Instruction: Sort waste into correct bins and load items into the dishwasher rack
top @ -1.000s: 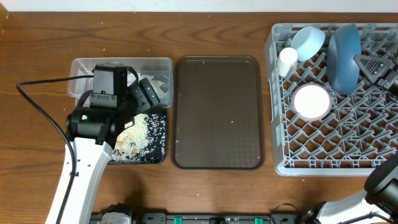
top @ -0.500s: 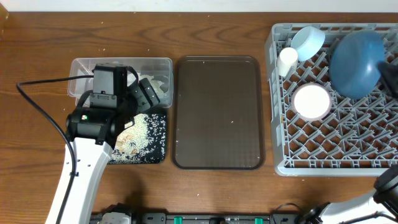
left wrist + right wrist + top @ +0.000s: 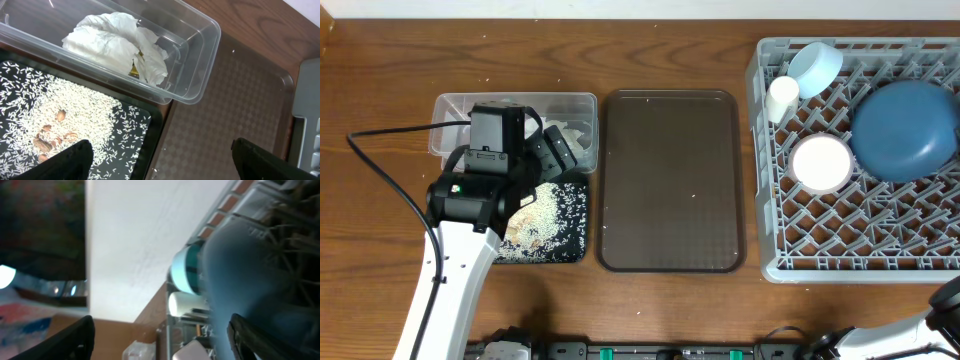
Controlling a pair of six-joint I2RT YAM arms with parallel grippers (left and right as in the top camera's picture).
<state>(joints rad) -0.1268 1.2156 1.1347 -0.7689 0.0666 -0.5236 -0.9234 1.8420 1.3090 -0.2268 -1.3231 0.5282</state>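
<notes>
Okay, overhead: left gripper (image 3: 555,153) hangs over the join between the clear rectangular plastic tub (image 3: 575,100) and the shallow black rectangular tray (image 3: 575,245). The loose white uncooked rice (image 3: 545,222) lies in the tray. The large dark brown serving tray (image 3: 670,180) sits bare just beside them. In the large square grey pegged dishwasher rack (image 3: 840,255) are the large deep-blue bowl (image 3: 905,130), small light-blue bowl (image 3: 816,64), small white cup (image 3: 783,97) and small white pink-rimmed bowl (image 3: 820,163). Risk: the big bowl lies across the pegs beside the white bowl and may rock or slide onto it.

Left wrist: fingers (image 3: 75,160) are spread wide and empty. Crumpled white tissue paper (image 3: 117,42) with a bit of yellow-green snack wrapper (image 3: 135,71) is in the tub. Risk: a careless sideways move could clip the tub wall or scatter rice over the tray's low rim.

Right wrist: blurry, right gripper (image 3: 160,330) spread wide, holding nothing, blue bowl close ahead. Risk: a finger could catch its rim or a peg.
</notes>
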